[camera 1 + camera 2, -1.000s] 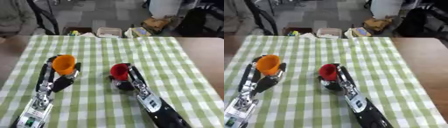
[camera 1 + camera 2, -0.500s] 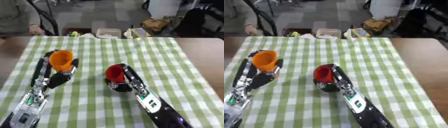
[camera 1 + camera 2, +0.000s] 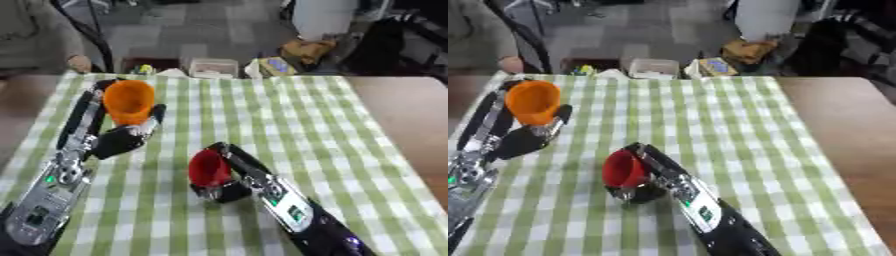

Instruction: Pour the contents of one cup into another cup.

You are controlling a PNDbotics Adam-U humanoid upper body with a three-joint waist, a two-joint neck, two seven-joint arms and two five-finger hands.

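I have my left hand (image 3: 118, 140) wrapped around the orange cup (image 3: 129, 101), my right hand (image 3: 229, 175) around the red cup (image 3: 208, 167), only the red cup tipped inward, well apart, set for pouring.

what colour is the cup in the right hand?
Red cup, held in the right hand; clearest in the left eye view.

1. What the orange cup (image 3: 129, 101) holds is too blurred to tell.
2. The left robot hand (image 3: 118, 139) is partly hidden behind that cup.
3. The red cup (image 3: 208, 168) covers part of the right robot hand (image 3: 229, 186).
4. Both arms are cut off at the lower edge.
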